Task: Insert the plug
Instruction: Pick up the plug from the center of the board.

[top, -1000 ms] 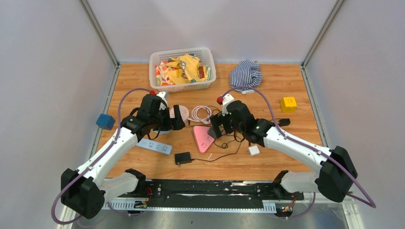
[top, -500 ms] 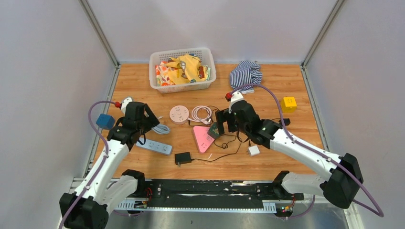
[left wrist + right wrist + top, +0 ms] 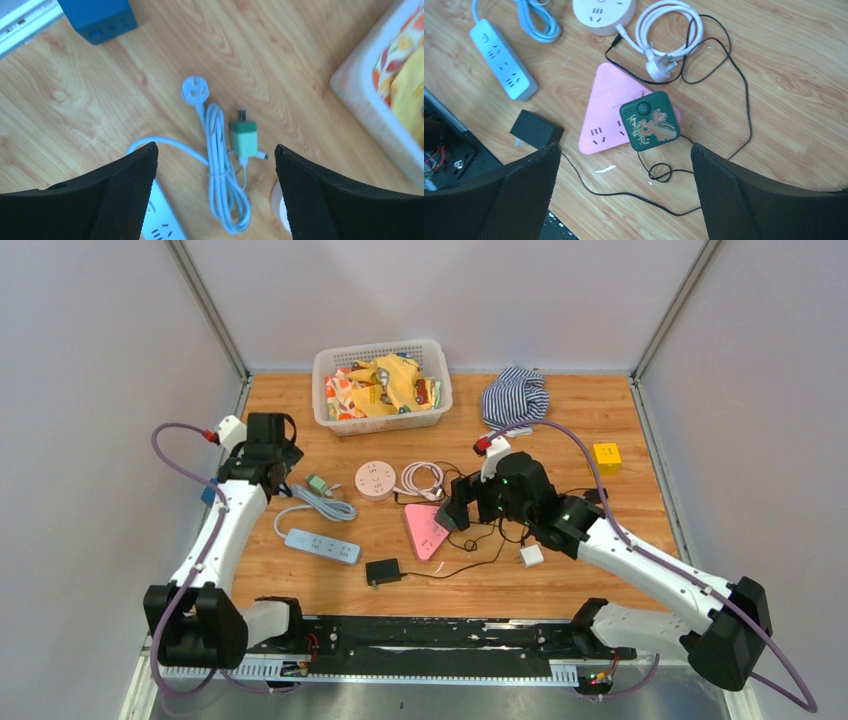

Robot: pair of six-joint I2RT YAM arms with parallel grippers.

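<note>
Left end effector point(image 3: 215, 150) hangs spread over a white plug point(image 3: 192, 92). Right end effector point(image 3: 624, 147), also spread, hovers above a green plug point(image 3: 649, 121), perhaps seated.

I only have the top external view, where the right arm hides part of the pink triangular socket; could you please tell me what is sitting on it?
Observer: The right wrist view shows a dark green square adapter with a dragon print lying on one corner of the pink socket.
Operator: Thank you. Does the socket have any free outlets?
Observer: Yes, slots show uncovered near another corner.
Operator: And what lies under the left gripper, please?
Observer: In the left wrist view the left gripper is open above a white three-pin plug lying loose on the wood, beside a small green charger.
</note>
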